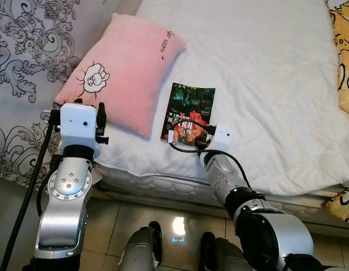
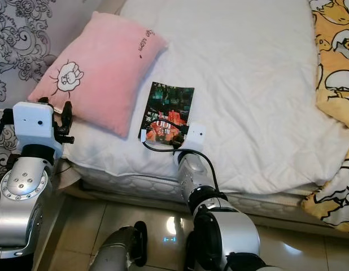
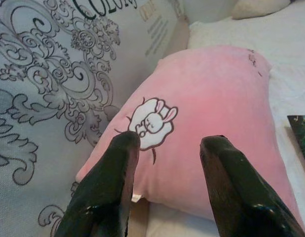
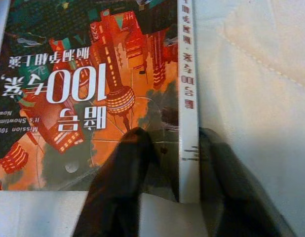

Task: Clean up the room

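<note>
A book [image 1: 188, 113] with a dark red and green cover lies flat on the white bed [image 1: 265, 84], next to a pink pillow [image 1: 126, 73] with a rabbit drawing. My right gripper [image 4: 173, 138] is open at the book's right edge. It straddles the white spine [image 4: 188, 74], with one finger on the cover and the other on the sheet. My left gripper [image 3: 171, 138] is open and empty, held up just short of the pillow's near corner.
Grey fabric with a scroll pattern [image 1: 22, 68] hangs to the left of the pillow. A yellow printed blanket [image 1: 347, 56] covers the bed's right side. The mattress edge [image 1: 163, 183] runs just in front of me, above a tiled floor [image 1: 180, 226].
</note>
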`<state>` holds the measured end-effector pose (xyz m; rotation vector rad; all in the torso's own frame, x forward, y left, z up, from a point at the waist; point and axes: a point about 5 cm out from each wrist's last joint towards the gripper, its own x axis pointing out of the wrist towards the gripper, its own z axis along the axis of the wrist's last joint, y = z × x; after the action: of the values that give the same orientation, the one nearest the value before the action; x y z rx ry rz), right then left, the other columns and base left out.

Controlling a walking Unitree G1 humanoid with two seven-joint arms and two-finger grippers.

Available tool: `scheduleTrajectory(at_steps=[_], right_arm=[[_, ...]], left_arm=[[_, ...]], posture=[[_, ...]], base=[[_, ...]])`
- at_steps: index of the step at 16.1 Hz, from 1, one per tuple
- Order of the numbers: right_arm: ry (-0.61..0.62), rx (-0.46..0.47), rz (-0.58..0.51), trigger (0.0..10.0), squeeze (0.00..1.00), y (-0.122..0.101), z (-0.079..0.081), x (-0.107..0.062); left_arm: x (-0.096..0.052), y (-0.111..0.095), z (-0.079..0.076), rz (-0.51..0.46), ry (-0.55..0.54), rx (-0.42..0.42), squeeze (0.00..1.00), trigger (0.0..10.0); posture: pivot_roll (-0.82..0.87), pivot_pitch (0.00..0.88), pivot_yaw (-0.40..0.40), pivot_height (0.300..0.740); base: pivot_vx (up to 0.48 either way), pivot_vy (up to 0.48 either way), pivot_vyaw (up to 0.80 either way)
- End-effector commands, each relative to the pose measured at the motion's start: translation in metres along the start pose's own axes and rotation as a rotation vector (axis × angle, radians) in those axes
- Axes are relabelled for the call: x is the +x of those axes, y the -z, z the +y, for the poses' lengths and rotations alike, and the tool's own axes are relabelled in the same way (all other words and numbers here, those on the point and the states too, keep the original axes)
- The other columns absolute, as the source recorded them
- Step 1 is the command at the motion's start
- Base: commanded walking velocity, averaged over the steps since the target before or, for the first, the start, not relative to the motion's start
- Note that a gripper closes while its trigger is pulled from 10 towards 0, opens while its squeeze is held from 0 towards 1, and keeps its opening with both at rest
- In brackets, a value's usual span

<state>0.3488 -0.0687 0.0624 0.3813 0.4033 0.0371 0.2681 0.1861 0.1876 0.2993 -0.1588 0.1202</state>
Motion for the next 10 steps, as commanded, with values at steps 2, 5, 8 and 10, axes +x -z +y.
scheduleTrajectory(at_steps=[2,5,8,10], right_arm=[[-0.127,-0.030,0.023,10.0,1.00,0.013,0.057,-0.006],[-0.152,-0.058,-0.020,10.0,1.00,0.010,0.064,-0.007],[-0.198,-0.074,-0.040,10.0,1.00,0.013,0.067,-0.010],[-0.217,-0.093,-0.047,10.0,1.00,0.015,0.070,-0.011]], left_arm=[[0.001,0.007,0.001,0.023,-0.014,0.000,0.00,10.0],[0.004,0.007,-0.005,0.020,-0.008,-0.020,0.00,10.0],[0.010,0.007,-0.012,0.008,0.008,-0.038,0.00,10.0],[0.013,0.008,-0.018,0.006,0.020,-0.049,0.00,10.0]], posture=[[0.23,0.231,0.003,0.740],[0.21,0.211,0.001,0.740],[0.17,0.184,-0.002,0.740],[0.16,0.174,0.000,0.740]], base=[[0.000,0.000,0.00],[0.000,0.000,0.00],[0.000,0.000,0.00],[0.000,0.000,0.00]])
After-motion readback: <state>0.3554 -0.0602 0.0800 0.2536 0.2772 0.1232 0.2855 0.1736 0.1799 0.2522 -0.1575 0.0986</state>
